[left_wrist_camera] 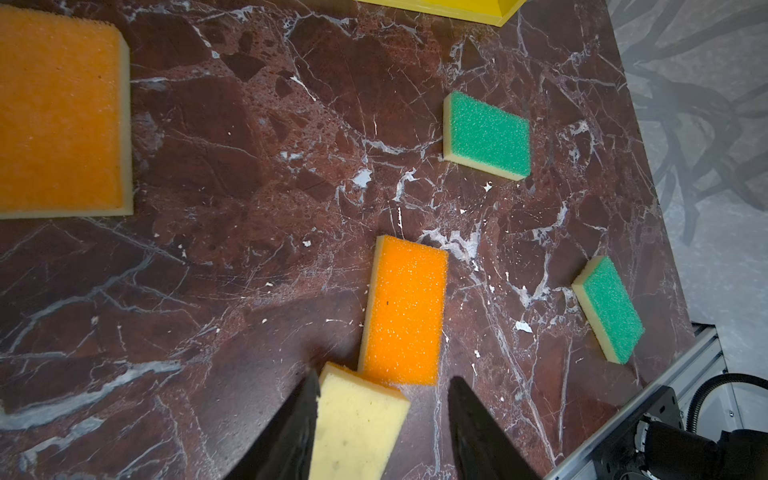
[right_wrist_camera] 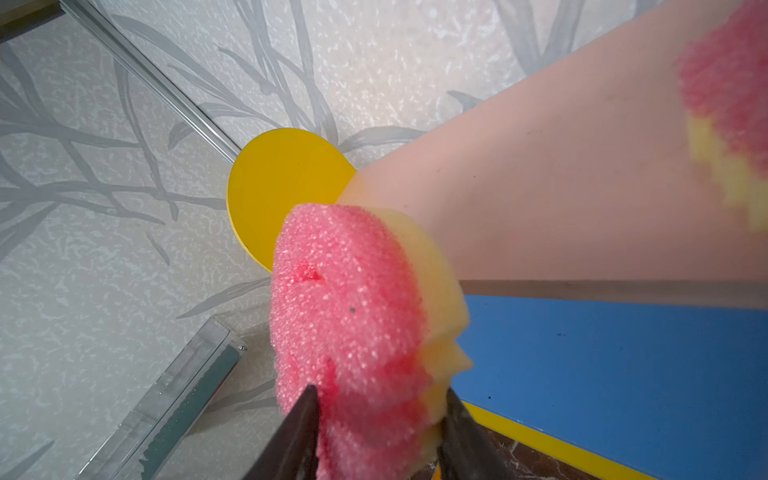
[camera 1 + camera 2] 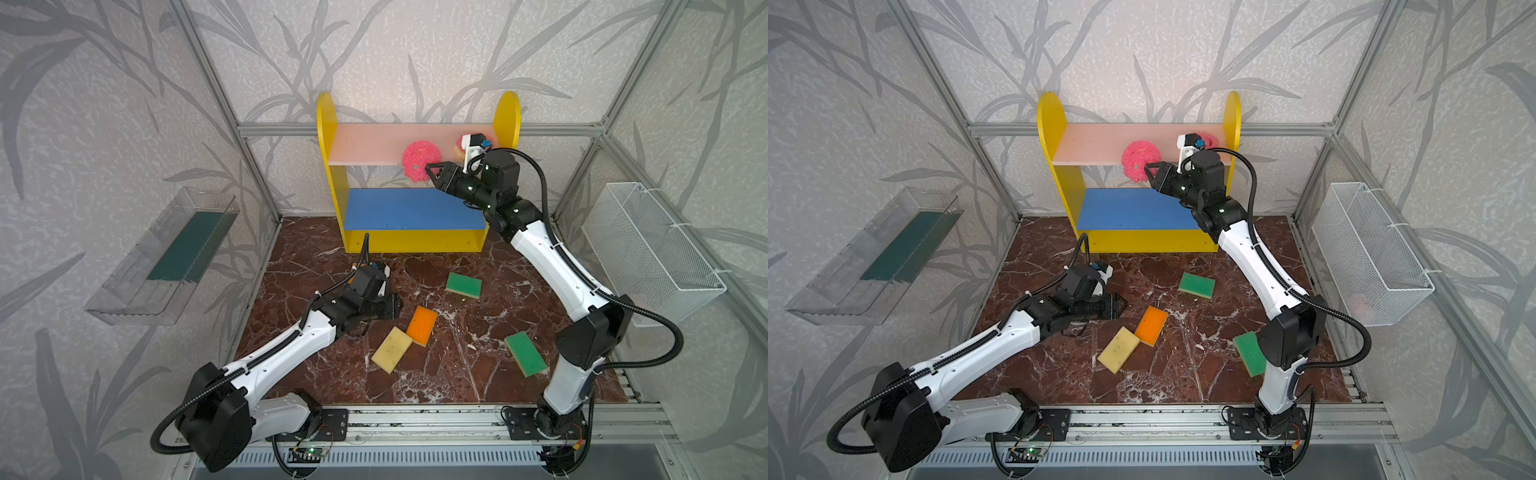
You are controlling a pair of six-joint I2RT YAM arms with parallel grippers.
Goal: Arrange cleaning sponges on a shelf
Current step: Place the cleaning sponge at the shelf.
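Observation:
My right gripper (image 3: 432, 172) (image 2: 380, 392) is shut on a round pink sponge (image 3: 417, 160) (image 2: 353, 311), held on edge at the front of the shelf's (image 3: 332, 124) pale pink upper board (image 3: 365, 143). Another pink sponge (image 3: 459, 145) lies on that board, partly hidden behind the wrist. My left gripper (image 3: 397, 307) (image 1: 384, 374) hangs open low over the floor, near a yellow-side-up sponge (image 3: 392, 349) (image 1: 357, 424). An orange sponge (image 3: 422, 325) touches it. Two green sponges (image 3: 464, 284) (image 3: 525, 353) lie further right. A second orange sponge (image 1: 62, 112) shows clearly only in the left wrist view.
A clear tray with a dark green liner (image 3: 166, 257) hangs on the left wall. A white wire basket (image 3: 652, 249) hangs on the right wall. The aluminium rail (image 3: 415, 419) carrying both arm bases runs along the front of the marble floor (image 3: 457, 374).

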